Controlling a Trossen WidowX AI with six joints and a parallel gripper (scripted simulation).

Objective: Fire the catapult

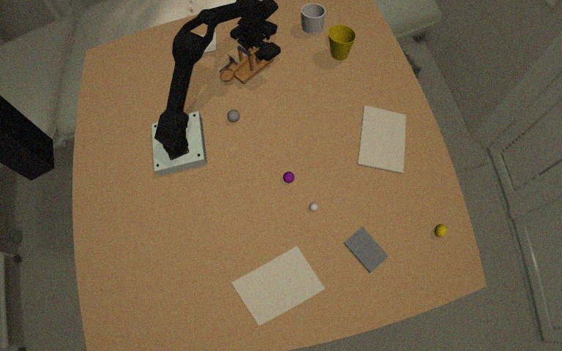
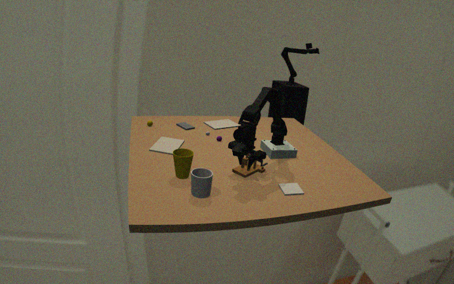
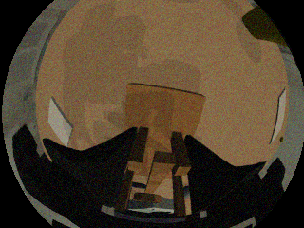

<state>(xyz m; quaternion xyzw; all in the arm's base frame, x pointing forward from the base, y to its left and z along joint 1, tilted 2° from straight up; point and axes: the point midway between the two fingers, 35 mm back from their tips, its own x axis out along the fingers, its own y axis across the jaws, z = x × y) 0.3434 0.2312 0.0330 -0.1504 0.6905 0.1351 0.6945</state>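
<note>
The wooden catapult (image 1: pixel 245 76) (image 2: pixel 245 171) (image 3: pixel 163 106) stands between the fingers of my gripper (image 1: pixel 255 54) (image 2: pixel 245 163) (image 3: pixel 161 136). The gripper is shut on its uprights. The catapult's long base points up and right in the top view, toward the side where the cups are. Its round cup (image 1: pixel 227 74) shows no ball. I cannot tell whether the base touches the table. The white mug (image 1: pixel 312 18) (image 2: pixel 201 183), greyish in this light, stands upright near the table edge. Loose balls are a grey ball (image 1: pixel 233 115), a purple ball (image 1: pixel 288 177) (image 2: pixel 219 138), a small white ball (image 1: pixel 313 206) (image 2: pixel 207 133) and a yellow ball (image 1: pixel 440 230) (image 2: pixel 149 123).
A yellow cup (image 1: pixel 341 43) (image 2: pixel 182 164) (image 3: pixel 267 26) stands beside the mug. Flat white sheets (image 1: pixel 382 139) (image 1: pixel 277 285) (image 2: pixel 291 189) and a grey pad (image 1: pixel 366 249) (image 2: pixel 185 125) lie on the table. The arm's pale base (image 1: pixel 195 157) (image 2: pixel 284 154) is near the grey ball.
</note>
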